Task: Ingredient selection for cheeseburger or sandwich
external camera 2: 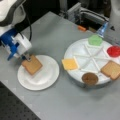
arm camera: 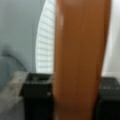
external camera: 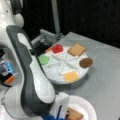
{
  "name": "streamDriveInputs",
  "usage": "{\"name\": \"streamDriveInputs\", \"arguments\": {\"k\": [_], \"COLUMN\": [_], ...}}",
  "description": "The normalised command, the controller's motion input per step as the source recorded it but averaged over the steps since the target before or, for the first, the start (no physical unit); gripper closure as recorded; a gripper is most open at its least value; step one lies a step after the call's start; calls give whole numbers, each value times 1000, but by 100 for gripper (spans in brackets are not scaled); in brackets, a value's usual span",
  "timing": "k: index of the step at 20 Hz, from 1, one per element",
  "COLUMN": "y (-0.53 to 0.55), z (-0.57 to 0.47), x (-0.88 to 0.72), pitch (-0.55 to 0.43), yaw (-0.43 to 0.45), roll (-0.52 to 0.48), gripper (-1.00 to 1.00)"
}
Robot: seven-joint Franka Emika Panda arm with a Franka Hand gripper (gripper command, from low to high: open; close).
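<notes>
Table: grey table [external camera 2: 62,100] carried everything, the gripper working over its end toward a front view's left.
Tray: white divided tray [external camera 2: 82,47] stood well apart from the gripper, toward a front view's right, with the green lettuce [external camera 2: 95,40], red tomato [external camera 2: 114,50], second toast square [external camera 2: 111,69], brown patty [external camera 2: 90,78] and cheese square [external camera 2: 69,64] each lying on its rim.
Plate: white paper plate [external camera 2: 47,75] lay directly beneath the gripper.
Gripper: gripper [external camera 2: 26,58] was clamped on one edge of a toast square, black fingers [arm camera: 37,95] pressing either side in the wrist view.
Toast: toast square [external camera 2: 32,65] hung just under the fingers, its far edge on or barely above the plate; contact could not be told.
Doing it well: I judged a low, level set-down near the plate's middle would leave room for stacking.
</notes>
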Motion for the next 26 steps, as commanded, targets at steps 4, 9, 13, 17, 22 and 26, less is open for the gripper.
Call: {"name": "streamDriveInputs", "arguments": {"k": [4, 9, 13, 17, 22, 26], "y": [11, 26, 73, 104, 125, 139], "z": [-165, -34, 56, 82, 80, 62], "x": [113, 70, 20, -48, -77, -117], "pitch": [141, 124, 111, 111, 107, 103], "yaw": [86, 47, 33, 30, 23, 22], "roll": [-289, -271, -220, -196, -183, -183], "gripper": [100, 100, 100, 100, 100, 100]}}
